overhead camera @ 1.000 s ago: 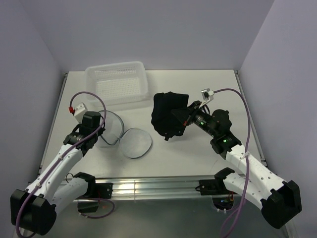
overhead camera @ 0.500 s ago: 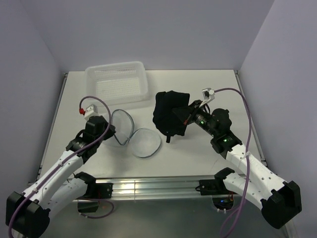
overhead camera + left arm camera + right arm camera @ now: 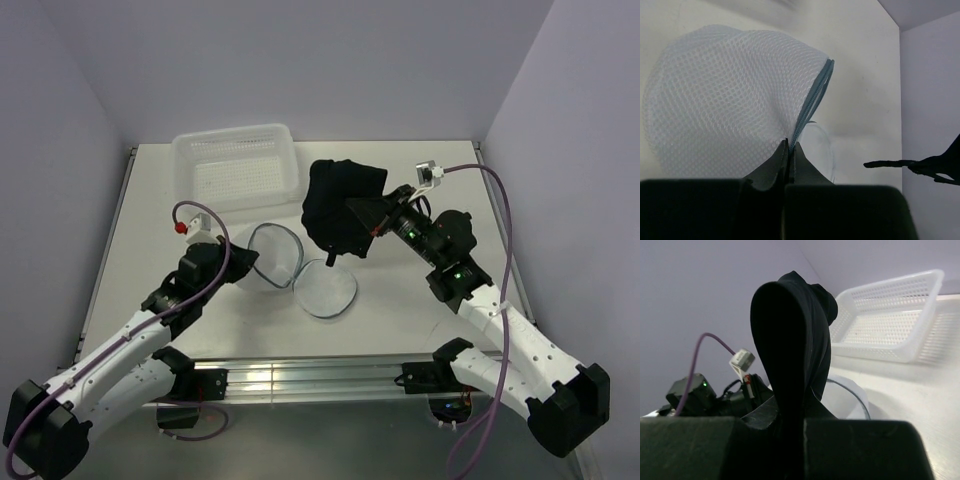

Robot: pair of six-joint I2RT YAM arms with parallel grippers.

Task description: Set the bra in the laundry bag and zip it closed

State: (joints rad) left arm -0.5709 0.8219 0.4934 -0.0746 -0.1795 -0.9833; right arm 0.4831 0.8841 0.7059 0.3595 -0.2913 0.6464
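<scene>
Below, white table (image 3: pixel 420 175); around, lilac walls (image 3: pixel 300 60).

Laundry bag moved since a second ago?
Yes. The laundry bag shifted right: from in front of the basket's middle to in front of its right corner.

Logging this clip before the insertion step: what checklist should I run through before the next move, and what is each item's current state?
1. Bra clamped in right gripper: ok.
2. Left gripper shut on laundry bag at its zipper rim: ok.
3. Bag unzipped, two halves spread open: ok.
4. Bra lined up over the opening: cannot tell; the top view shows it beside the rim.
5. Bra inside the bag: not ok, not yet.
6. Basket apart from the bag: ok.
</scene>
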